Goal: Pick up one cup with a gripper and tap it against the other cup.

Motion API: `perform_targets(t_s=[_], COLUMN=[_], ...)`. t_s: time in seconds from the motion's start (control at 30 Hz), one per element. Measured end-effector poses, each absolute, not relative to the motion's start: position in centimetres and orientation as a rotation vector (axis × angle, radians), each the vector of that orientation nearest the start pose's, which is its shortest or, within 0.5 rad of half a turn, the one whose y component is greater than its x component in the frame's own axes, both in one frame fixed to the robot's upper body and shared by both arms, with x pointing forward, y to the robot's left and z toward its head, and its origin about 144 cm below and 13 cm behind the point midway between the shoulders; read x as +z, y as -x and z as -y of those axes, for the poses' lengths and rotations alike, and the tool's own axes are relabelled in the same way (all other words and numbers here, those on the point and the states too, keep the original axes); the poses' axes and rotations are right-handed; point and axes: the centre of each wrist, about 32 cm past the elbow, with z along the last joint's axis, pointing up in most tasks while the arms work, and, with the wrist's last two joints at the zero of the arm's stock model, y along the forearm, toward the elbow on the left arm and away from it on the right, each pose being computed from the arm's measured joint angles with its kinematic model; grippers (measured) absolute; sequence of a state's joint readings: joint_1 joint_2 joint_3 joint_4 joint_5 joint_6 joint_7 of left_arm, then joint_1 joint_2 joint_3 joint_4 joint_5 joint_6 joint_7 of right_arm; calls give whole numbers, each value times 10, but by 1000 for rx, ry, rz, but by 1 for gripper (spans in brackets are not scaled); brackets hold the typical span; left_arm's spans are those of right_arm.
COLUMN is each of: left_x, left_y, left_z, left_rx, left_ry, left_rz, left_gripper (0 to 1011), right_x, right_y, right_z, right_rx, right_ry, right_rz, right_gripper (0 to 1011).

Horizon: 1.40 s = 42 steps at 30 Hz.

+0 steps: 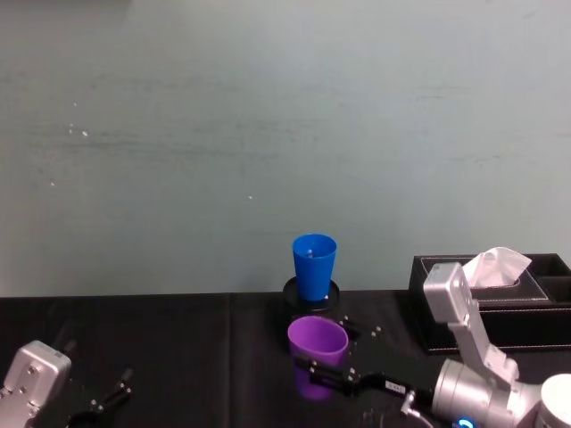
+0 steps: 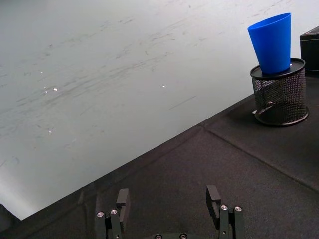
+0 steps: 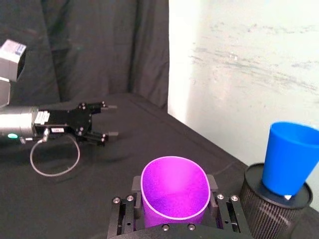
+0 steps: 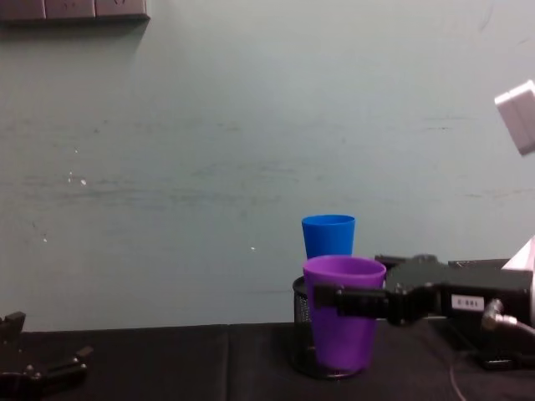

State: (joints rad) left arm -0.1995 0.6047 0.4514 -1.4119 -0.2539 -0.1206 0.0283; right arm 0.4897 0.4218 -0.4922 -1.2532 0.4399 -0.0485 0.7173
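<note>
My right gripper (image 1: pixel 326 374) is shut on the purple cup (image 1: pixel 317 343), its black fingers (image 3: pixel 137 185) pressed on either side of the cup (image 3: pixel 174 191) below the rim. The cup (image 4: pixel 343 313) stands upright, base near the black cloth; whether it touches I cannot tell. Just behind it the blue cup (image 1: pixel 314 266) stands upright on an upturned black wire-mesh pen holder (image 1: pixel 311 294), with a small gap between the two cups. In the chest view the blue cup (image 4: pixel 328 236) rises above the purple rim. My left gripper (image 2: pixel 171 204) rests open at the near left (image 1: pixel 107 397).
A black tissue box (image 1: pixel 500 285) with a white tissue stands at the right, behind my right arm. A pale wall runs along the table's far edge. Black cloth covers the table between the left gripper and the cups.
</note>
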Motion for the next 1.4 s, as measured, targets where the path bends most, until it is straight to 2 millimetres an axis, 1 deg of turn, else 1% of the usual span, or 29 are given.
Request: perform_targets(t_s=[0.03, 0.17, 0.67, 1.4], left_x=[1140, 1140, 1140, 1140], left_y=[-489, -489, -489, -489], left_z=[-310, -310, -310, -310], left_rx=[1248, 1248, 1248, 1248], left_ry=[-304, -304, -304, -304], left_rz=[285, 285, 285, 285], left_gripper=[1000, 1000, 1000, 1000], right_x=[1201, 1207, 1218, 1218], right_y=[-572, -574, -576, -576], right_z=[256, 255, 255, 255], right_rx=[-560, -551, -539, -543], right_ry=[96, 98, 105, 103], right_rz=[97, 96, 108, 108], right_gripper=[736, 736, 736, 736])
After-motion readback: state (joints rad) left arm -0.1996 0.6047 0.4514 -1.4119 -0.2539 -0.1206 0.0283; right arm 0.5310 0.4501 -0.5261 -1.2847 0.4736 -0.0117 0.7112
